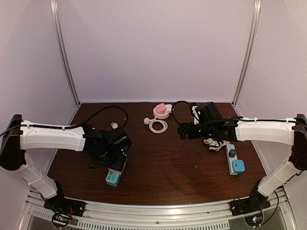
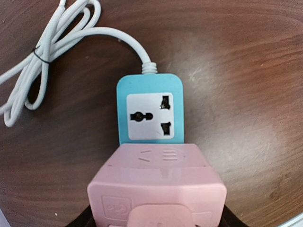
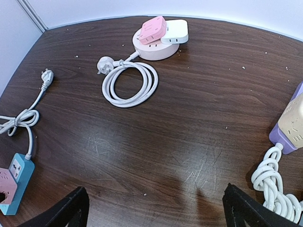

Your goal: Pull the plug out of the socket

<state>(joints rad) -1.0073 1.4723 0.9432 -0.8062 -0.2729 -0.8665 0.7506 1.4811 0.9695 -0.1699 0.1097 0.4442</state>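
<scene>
Left gripper (image 1: 116, 163) was closed on the pink plug (image 2: 156, 189), dark fingers (image 2: 78, 220) seen at both its sides. The plug was seated in the blue socket strip (image 2: 150, 109), laid near-left on the table (image 1: 163, 163). Right gripper (image 3: 156, 208) was held wide open, empty, above the table.
</scene>
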